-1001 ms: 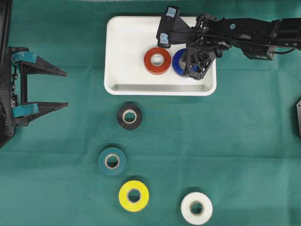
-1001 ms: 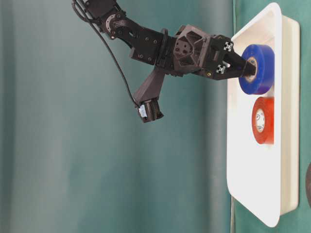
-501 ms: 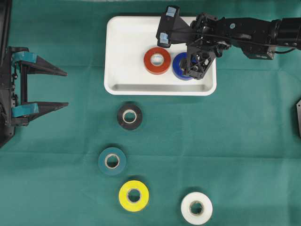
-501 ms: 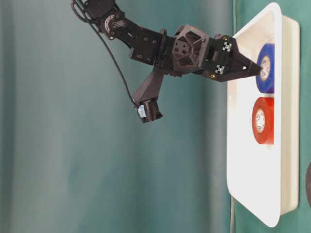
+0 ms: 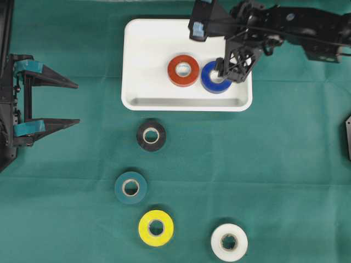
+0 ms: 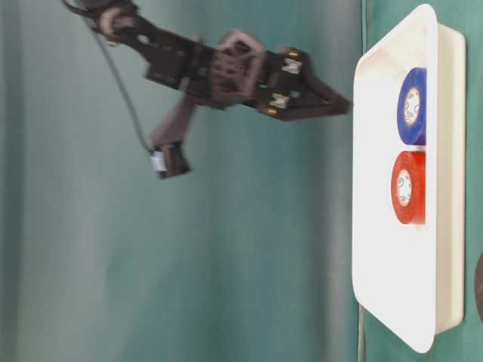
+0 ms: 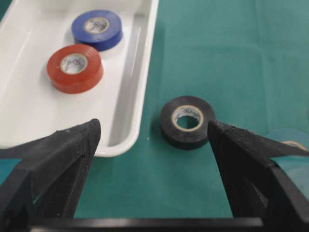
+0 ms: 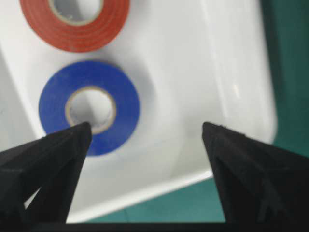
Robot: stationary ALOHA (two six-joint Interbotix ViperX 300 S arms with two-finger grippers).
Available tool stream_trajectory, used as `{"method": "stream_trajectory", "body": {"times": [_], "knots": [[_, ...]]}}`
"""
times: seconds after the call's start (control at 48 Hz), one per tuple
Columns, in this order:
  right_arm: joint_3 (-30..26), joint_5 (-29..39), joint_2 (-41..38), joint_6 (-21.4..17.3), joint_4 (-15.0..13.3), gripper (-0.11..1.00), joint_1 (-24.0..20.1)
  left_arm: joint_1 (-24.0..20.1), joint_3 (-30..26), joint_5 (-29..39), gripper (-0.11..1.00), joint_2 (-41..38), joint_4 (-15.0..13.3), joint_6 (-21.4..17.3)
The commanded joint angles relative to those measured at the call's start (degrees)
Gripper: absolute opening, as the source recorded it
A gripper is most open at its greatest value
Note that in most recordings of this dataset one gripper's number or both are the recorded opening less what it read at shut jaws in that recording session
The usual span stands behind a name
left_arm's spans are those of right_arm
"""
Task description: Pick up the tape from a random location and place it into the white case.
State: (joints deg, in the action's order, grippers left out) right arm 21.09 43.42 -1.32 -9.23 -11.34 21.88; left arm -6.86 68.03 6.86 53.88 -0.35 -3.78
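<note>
With the right gripper [image 5: 233,68] spread and empty above the blue roll [image 5: 215,78] in the case [image 5: 134,66], and the left gripper [image 5: 74,103] spread too, you take the black roll [image 5: 151,135] next — light, stiff, likely slick-sided — across its rim.

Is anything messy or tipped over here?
Nothing stands out. The red tape and blue tape lie flat, side by side, in the white case; the four other rolls lie flat on the green cloth.
</note>
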Motion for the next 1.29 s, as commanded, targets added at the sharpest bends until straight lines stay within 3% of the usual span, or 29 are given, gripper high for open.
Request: {"method": "stream_trajectory", "body": {"times": [0.0, 0.167, 0.459, 0.73, 0.959, 1.272], "knots": [[-2.2, 2.37, 3.34, 0.0, -0.79, 0.9, -0.09, -0.18, -0.53, -0.62, 0.98, -0.35, -0.09, 0.09], [-3.16, 5.19, 5.89, 0.0, -1.85, 0.9, -0.44, -0.18, -0.53, -0.7, 0.98, -0.35, -0.09, 0.09], [-2.99, 2.99, 5.98, -0.09, -2.02, 0.9, -1.49, -1.05, -0.53, -0.62, 0.98, -0.26, -0.09, 0.09], [-3.08, 1.49, 5.98, -0.53, -1.23, 0.89, -9.58, -1.32, -0.53, -0.18, 0.98, -0.35, -0.09, 0.09], [-3.16, -1.32, 5.98, -4.04, -0.88, 0.89, -18.28, -1.32, -0.53, -0.18, 0.98, -0.35, -0.18, 0.09], [-2.37, -1.76, 7.91, -4.13, -0.88, 0.89, -20.65, -1.32, -0.53, -0.09, 0.98, -0.26, -0.09, 0.09]]}}
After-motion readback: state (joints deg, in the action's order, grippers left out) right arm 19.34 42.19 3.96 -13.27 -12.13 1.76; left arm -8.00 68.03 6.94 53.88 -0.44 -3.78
